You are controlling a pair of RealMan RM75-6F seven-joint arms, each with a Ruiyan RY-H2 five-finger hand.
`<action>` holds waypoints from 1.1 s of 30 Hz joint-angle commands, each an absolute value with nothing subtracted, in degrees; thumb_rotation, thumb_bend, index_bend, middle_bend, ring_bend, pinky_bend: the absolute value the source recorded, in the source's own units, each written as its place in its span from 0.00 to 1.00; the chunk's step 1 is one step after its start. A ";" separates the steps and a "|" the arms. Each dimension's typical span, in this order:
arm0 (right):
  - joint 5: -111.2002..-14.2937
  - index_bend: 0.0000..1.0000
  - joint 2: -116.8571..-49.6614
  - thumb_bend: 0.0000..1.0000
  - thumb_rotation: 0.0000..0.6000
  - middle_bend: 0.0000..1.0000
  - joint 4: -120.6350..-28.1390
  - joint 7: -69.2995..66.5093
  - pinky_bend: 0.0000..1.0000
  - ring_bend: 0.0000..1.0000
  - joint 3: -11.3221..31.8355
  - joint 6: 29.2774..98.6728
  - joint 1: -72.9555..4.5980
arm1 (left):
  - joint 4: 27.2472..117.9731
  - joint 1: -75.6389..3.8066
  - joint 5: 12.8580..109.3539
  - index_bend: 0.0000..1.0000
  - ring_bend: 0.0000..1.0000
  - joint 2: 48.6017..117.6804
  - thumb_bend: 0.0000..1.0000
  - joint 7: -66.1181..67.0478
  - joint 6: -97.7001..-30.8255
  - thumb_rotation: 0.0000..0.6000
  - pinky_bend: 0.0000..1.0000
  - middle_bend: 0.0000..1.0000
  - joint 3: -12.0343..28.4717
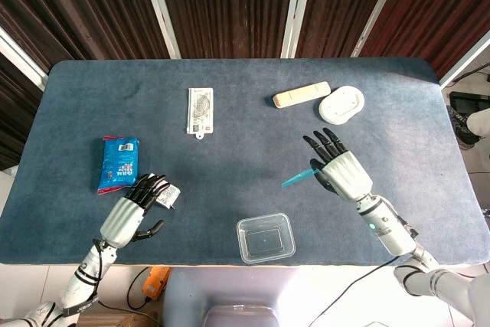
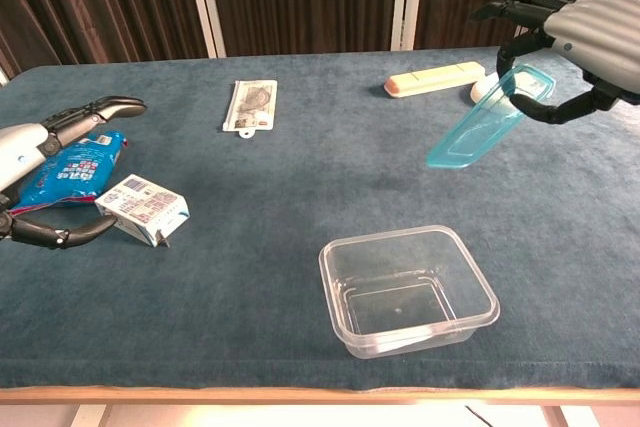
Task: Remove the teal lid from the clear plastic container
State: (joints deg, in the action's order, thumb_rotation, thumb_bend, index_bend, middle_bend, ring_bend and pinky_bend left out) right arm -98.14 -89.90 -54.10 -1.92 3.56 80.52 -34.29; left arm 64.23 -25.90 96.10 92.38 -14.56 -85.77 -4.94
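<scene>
The clear plastic container (image 1: 266, 238) (image 2: 409, 289) stands uncovered near the table's front edge. My right hand (image 1: 341, 170) (image 2: 568, 35) holds the teal lid (image 1: 299, 178) (image 2: 487, 118) tilted in the air, above the table to the right of the container and well apart from it. My left hand (image 1: 132, 210) (image 2: 40, 162) hovers open at the front left, fingers spread, over a small white box (image 1: 168, 194) (image 2: 145, 209).
A blue snack packet (image 1: 119, 162) lies at the left. A white sachet (image 1: 200, 110) lies at mid-table. A beige bar (image 1: 301, 95) and a white oval dish (image 1: 341, 104) sit at the back right. The table's front edge (image 2: 300, 392) runs close to the container.
</scene>
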 commanded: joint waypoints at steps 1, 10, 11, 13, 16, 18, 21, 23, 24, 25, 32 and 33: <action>-99.79 0.82 -90.51 0.61 1.00 0.20 -52.71 -2.41 0.00 0.00 2.37 81.92 -34.56 | 63.12 -25.14 95.46 0.00 0.00 92.63 0.32 -15.35 -85.43 1.00 0.00 0.00 -4.58; -104.30 0.41 -86.44 0.40 1.00 0.16 -53.18 -5.29 0.00 0.00 -4.63 80.04 -33.42 | 63.55 -23.42 95.76 0.00 0.00 91.55 0.32 -17.50 -85.85 1.00 0.00 0.00 -4.78; -104.50 0.39 -86.05 0.40 1.00 0.15 -53.10 -5.18 0.00 0.00 -5.08 80.34 -32.98 | 63.68 -23.26 95.97 0.00 0.00 91.43 0.31 -17.42 -85.96 1.00 0.00 0.00 -4.84; -104.63 0.36 -85.42 0.39 1.00 0.14 -53.17 -5.25 0.00 0.00 -5.57 80.97 -32.27 | 63.96 -23.07 96.27 0.00 0.00 91.22 0.31 -17.32 -86.14 1.00 0.00 0.00 -4.87; -104.53 0.29 -83.94 0.36 1.00 0.11 -54.03 -5.77 0.00 0.00 -6.21 81.78 -31.13 | 64.63 -22.75 96.83 0.00 0.00 90.73 0.32 -16.95 -86.63 1.00 0.00 0.00 -4.87; -104.19 0.22 -82.93 0.32 1.00 0.09 -54.75 -6.05 0.00 0.00 -6.49 82.04 -30.36 | 65.08 -22.49 97.11 0.00 0.00 90.34 0.31 -16.69 -87.00 1.00 0.00 0.00 -4.81; -103.51 0.12 -81.27 0.25 1.00 0.06 -56.22 -6.47 0.00 0.00 -7.17 81.12 -29.45 | 66.12 -21.96 97.18 0.00 0.00 89.56 0.32 -16.82 -87.32 1.00 0.00 0.00 -4.83; -102.92 0.05 -79.88 0.20 1.00 0.03 -57.58 -6.75 0.00 0.00 -7.98 79.80 -28.74 | 67.00 -21.47 97.12 0.00 0.00 88.71 0.32 -16.73 -87.44 1.00 0.00 0.00 -4.98; -102.61 0.03 -79.28 0.19 1.00 0.02 -58.15 -6.70 0.00 0.00 -8.32 79.25 -28.34 | 67.42 -21.23 97.11 0.00 0.00 88.22 0.32 -16.61 -87.45 1.00 0.00 0.00 -5.12; -102.21 0.01 -78.38 0.17 1.00 0.01 -59.06 -6.77 0.00 0.00 -8.89 78.49 -27.77 | 68.10 -20.84 97.10 0.00 0.00 87.44 0.32 -16.38 -87.50 1.00 0.00 0.00 -5.37; -101.44 0.00 -71.79 0.12 1.00 0.00 -66.37 -7.54 0.00 0.00 -13.44 74.81 -24.49 | 76.03 -18.23 94.57 0.00 0.00 78.92 0.32 -12.71 -83.93 1.00 0.00 0.00 -8.21; -101.19 0.00 -70.92 0.12 1.00 0.00 -67.46 -6.91 0.00 0.00 -13.73 74.50 -24.09 | 77.61 -17.87 93.84 0.00 0.00 77.52 0.32 -11.87 -83.33 1.00 0.00 0.00 -8.44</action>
State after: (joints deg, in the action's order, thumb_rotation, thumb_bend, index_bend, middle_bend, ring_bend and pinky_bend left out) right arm -101.68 -72.94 -65.27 -7.35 -12.33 75.82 -25.28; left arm 74.07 -19.01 95.54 80.91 -13.88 -85.37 -7.21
